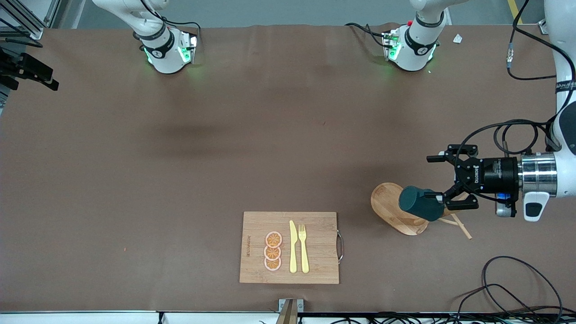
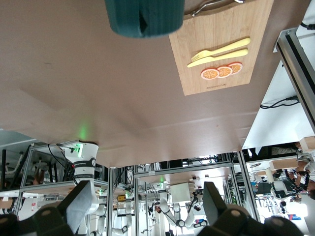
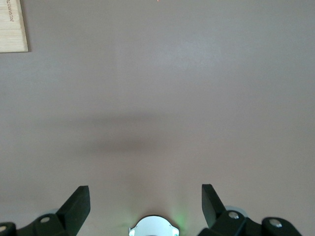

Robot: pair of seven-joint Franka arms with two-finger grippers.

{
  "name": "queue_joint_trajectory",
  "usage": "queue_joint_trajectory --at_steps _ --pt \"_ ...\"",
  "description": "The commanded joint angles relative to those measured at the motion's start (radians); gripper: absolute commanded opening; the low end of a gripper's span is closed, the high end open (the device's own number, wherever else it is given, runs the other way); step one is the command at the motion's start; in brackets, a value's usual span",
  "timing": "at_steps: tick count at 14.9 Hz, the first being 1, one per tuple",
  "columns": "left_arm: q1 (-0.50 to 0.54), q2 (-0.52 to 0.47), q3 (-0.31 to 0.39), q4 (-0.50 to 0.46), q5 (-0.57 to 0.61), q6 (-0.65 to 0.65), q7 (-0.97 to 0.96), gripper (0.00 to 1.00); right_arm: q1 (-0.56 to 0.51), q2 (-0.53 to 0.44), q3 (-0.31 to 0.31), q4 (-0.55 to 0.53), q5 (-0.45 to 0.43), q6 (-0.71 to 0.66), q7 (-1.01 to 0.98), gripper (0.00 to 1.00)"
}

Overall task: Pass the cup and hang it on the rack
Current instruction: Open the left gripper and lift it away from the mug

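Hanging level over the rack, the cup lies on its side with its long axis roughly horizontal, closed bottom turned toward the right arm's end of the table. The left gripper, reaching in from the left arm's end of the table, stands just beside the cup, and its fingers are spread wide: one lies close against the cup's wall, the other well apart above it. The left wrist view confirms the fingers apart, with the cup sitting out ahead of them and not between them. Judgement: the cup appears carried by the rack and not by the fingers, though the peg itself is hidden under the cup and contact cannot be confirmed. The rack's oval base rests on the table, beside the cutting board on the side toward the left arm's end. The right gripper waits over bare table, fingers apart and empty. The left arm is plainly the nearer one; any coming move should run along the cup's axis, straight away from it.
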Motion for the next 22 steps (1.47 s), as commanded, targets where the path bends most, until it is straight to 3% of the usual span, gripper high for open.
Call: queue_joint_trajectory --at_steps 1,8,12,17,22 --pt "-0.042 -0.043 -0.003 0.005 0.091 -0.002 0.008 1.0 -0.018 -0.012 0.008 -0.009 0.003 -0.006 -0.014 1.0" --pt "-0.177 -0.123 -0.028 0.033 0.505 -0.005 0.21 1.0 -0.016 -0.012 0.008 -0.008 0.003 -0.005 -0.014 1.0" --pt "-0.174 -0.169 -0.114 0.028 0.775 -0.016 0.399 1.0 -0.016 -0.012 0.008 -0.008 0.003 -0.003 -0.014 1.0" --pt "-0.21 -0.3 -0.071 -0.068 0.926 -0.016 0.63 1.0 -0.016 -0.012 0.008 -0.008 0.005 -0.002 -0.014 1.0" --pt "-0.253 -0.385 0.035 -0.107 0.926 -0.074 0.744 1.0 -0.018 -0.012 0.008 -0.008 0.005 -0.002 -0.014 1.0"
